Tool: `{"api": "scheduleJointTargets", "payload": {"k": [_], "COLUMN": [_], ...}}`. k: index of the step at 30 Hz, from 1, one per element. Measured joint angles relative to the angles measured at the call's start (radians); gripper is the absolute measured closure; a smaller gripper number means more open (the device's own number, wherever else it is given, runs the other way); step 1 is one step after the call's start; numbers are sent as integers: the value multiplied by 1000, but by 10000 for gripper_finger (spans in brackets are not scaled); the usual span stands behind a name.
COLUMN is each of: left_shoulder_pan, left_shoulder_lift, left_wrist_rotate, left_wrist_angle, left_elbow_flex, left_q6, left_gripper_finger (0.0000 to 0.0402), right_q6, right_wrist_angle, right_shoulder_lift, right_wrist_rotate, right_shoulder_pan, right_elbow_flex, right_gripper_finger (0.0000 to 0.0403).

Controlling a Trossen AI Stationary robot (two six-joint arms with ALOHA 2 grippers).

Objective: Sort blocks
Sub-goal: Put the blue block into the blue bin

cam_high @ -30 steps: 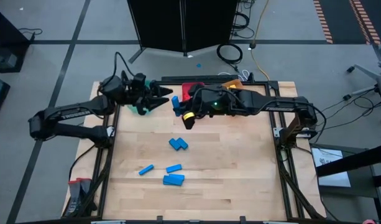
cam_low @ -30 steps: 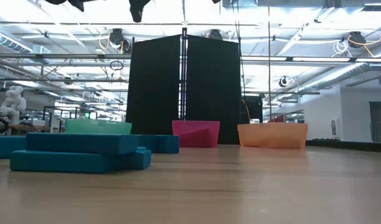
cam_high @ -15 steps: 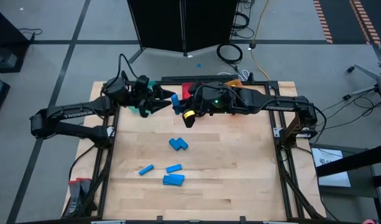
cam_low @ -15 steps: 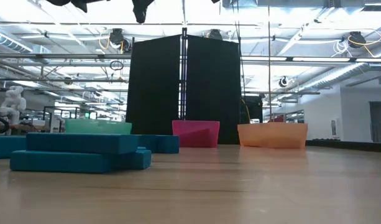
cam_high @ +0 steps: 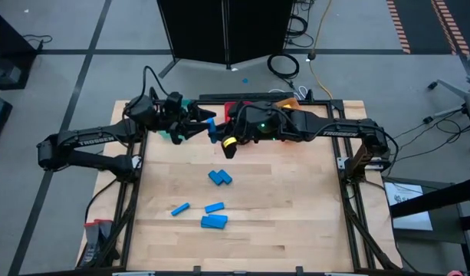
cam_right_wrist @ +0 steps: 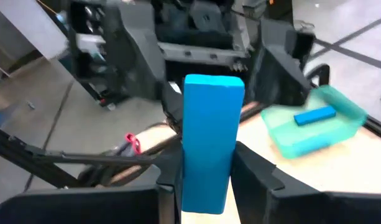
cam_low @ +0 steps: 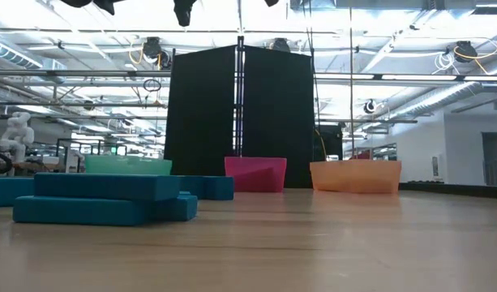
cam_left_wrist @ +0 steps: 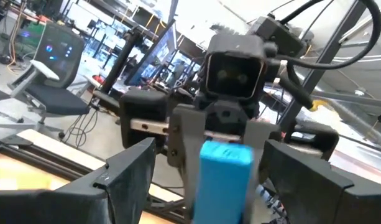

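Observation:
A blue block (cam_high: pixel 213 126) hangs in the air over the table's far side, with my right gripper (cam_right_wrist: pixel 209 180) shut on it. My left gripper (cam_high: pixel 205 125) faces it from the left, open. Its two fingers (cam_left_wrist: pixel 131 174) stand on either side of the block's free end (cam_left_wrist: pixel 224 155), with a gap on each side. Several more blue blocks (cam_high: pixel 216 199) lie on the wood in mid-table. A teal bin (cam_right_wrist: pixel 314 127) with one blue block (cam_right_wrist: pixel 313 115) in it stands below my left gripper. My right gripper pinches the blue block's near end (cam_right_wrist: pixel 206 186) between its two fingers (cam_right_wrist: pixel 255 177). The fingers come about level from the table's right side and point across the block. The block stands crosswise at their tips, clear of the table.
A red bin (cam_low: pixel 254 173) and an orange bin (cam_low: pixel 355 175) stand beside the teal bin (cam_low: pixel 126 165) along the far edge. The loose blue blocks (cam_low: pixel 102 199) lie left of centre, with bare wood to the right and near the front edge.

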Motion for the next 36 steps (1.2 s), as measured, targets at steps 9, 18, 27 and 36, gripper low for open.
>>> {"api": "scheduleJointTargets", "payload": {"k": [9, 18, 27, 36], "left_shoulder_pan": [0, -1, -1, -1], "left_shoulder_lift": [0, 0, 0, 0], "left_wrist_rotate": [1, 8, 11, 14], "left_wrist_angle": [0, -2, -3, 0], "left_elbow_flex": [0, 0, 0, 0], "left_q6": [20, 35, 36, 37], "left_gripper_finger": [98, 160, 245, 284], "right_q6": [0, 3, 3, 3], "right_wrist_angle": [8, 11, 22, 22], "right_shoulder_lift": [3, 3, 3, 3], "right_wrist_rotate": [0, 1, -20, -28], "right_shoulder_pan": [-2, -8, -18, -19], "right_elbow_flex": [0, 0, 0, 0], "right_gripper_finger": [322, 322, 322, 322]}}
